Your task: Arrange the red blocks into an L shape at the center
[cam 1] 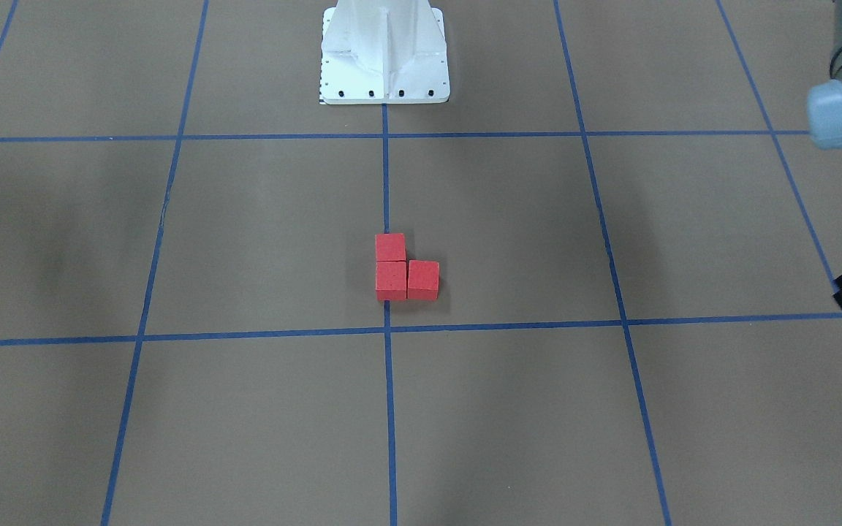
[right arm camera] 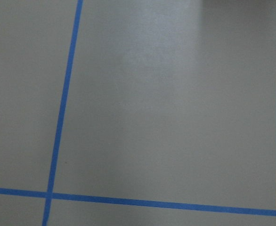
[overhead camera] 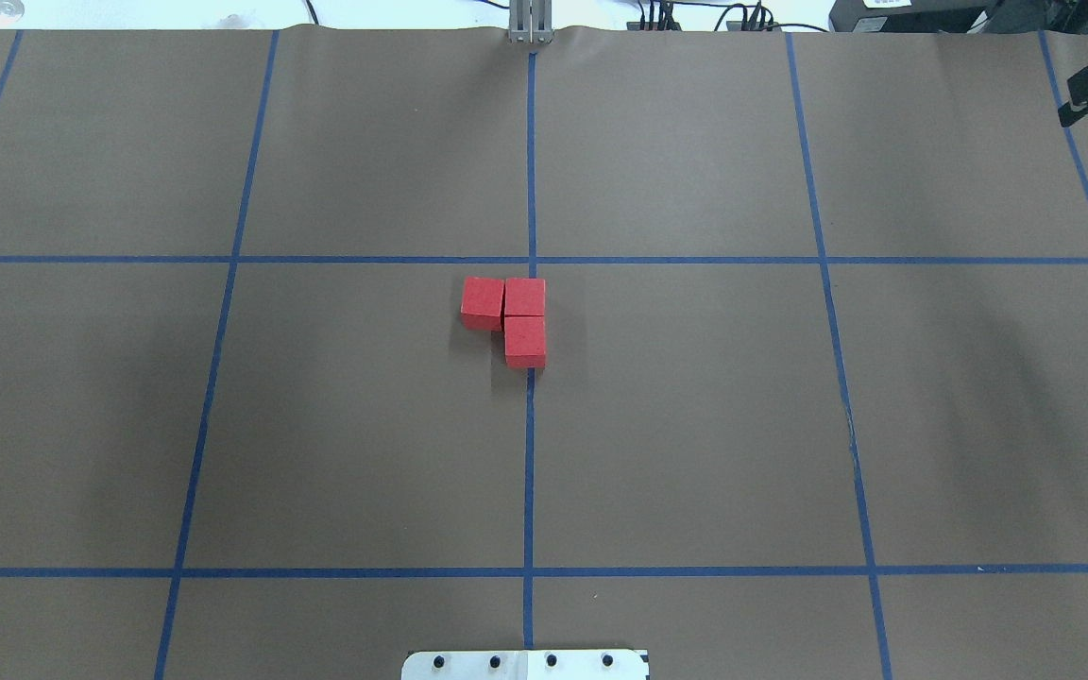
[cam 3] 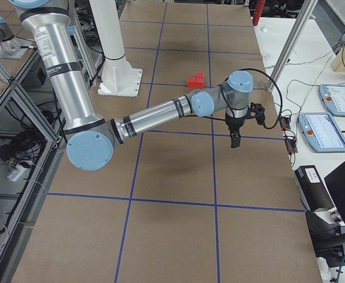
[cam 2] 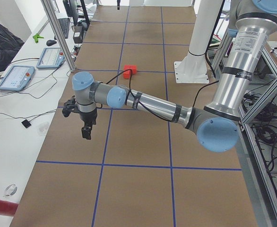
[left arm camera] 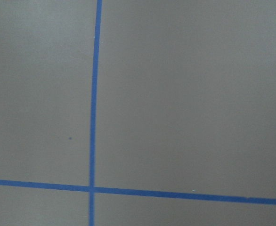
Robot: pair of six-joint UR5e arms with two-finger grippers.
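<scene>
Nearest to the robot is the white base plate (overhead camera: 525, 665). From it the middle blue line (overhead camera: 530, 453) runs forward over the brown surface (overhead camera: 695, 425). The three red blocks (overhead camera: 524, 321) sit on this line at the center. The nearest block (overhead camera: 525, 341) is on the line. The corner block (overhead camera: 524, 297) touches its far face and is also on the line. The side block (overhead camera: 482, 302) touches the corner block on the robot's left. Together they make an L shape.

Both arms are well apart from the blocks. The left gripper (cam 2: 86, 130) hangs over the table near the end on the robot's left, and the right gripper (cam 3: 235, 140) hangs near the opposite end. Each shows clearly only in a side view. From there one cannot tell if the jaws are wide or narrow, and nothing is seen between them. Both wrist cameras show only the brown surface and blue tape.

By judgement, the forming is done and what remains is only to leave it clean. To do this well, the arms should keep away from the center, because such light cubes probably slide at a small touch. The side block seems a little turned against the corner block. If a correction is wanted, a slow, gentle push on its outer face should be enough, not a new grasp.
</scene>
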